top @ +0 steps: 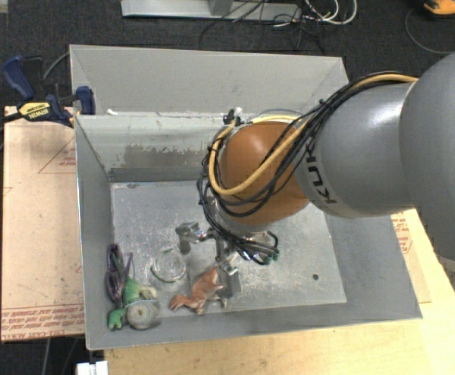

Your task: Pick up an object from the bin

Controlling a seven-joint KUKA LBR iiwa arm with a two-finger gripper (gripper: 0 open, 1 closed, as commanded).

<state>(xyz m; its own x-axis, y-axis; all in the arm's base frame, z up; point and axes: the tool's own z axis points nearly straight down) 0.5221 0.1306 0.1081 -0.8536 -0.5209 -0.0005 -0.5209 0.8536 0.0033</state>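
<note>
2 fingers of the gripper (pixel 209 258) are seen spread apart, nothing between them, low over the bin (pixel 321 280) floor. The brown toy dinosaur (pixel 198 293) (near the front wall) lies just beside 1 finger; the fingers should be centred over it before being closed.

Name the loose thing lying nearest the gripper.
The orange-brown toy animal, right beside the gripper; the clear cup and green-purple heap lie farther left.

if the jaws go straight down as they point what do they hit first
Probably the orange-brown toy animal; one jaw hangs right at its side. The other looks headed for bare bin floor. Depth is unclear.
</note>
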